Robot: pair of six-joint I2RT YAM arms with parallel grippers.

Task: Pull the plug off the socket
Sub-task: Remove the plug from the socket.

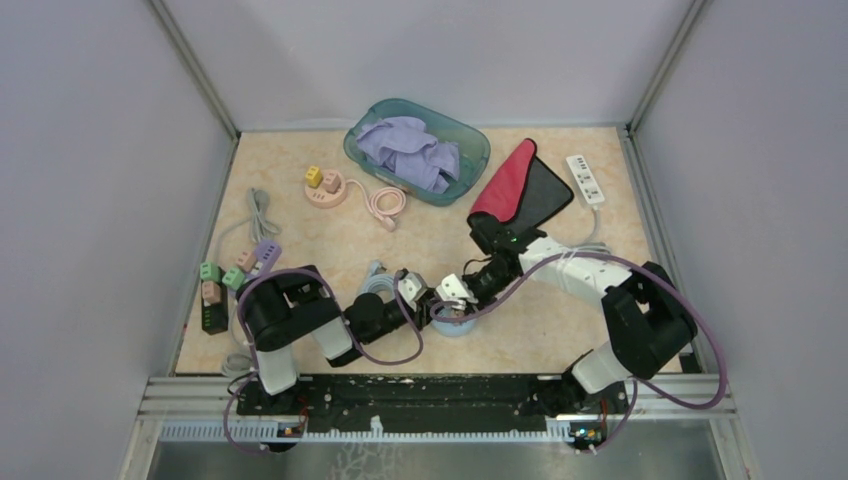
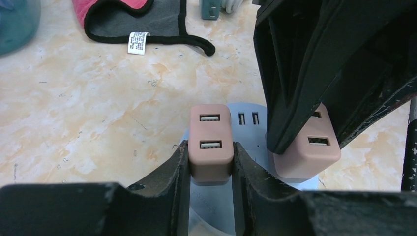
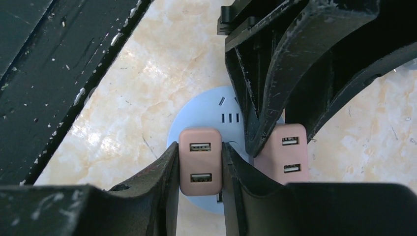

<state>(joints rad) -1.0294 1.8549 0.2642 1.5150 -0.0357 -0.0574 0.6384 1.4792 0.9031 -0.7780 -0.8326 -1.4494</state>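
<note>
Left fingers (image 2: 177,172) pinched one pink plug (image 2: 210,142) by its sides, right fingers (image 3: 168,173) the other plug (image 3: 200,162) (stiff, light, slick, likely snug in the socket (image 3: 196,114)).

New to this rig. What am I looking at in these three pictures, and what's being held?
Two robot arms are bolted at the near edge of a table. The wide picture looks down from above and behind them. The other two come from a camera on each wrist. Both arms meet over a round blue socket with two plugs in it. The left claw is shut on one pink plug, and the right claw is shut on the second pink plug. Also lying there: a teal bin of purple cloth, a red and black cloth, a white power strip and a pink round socket.
</note>
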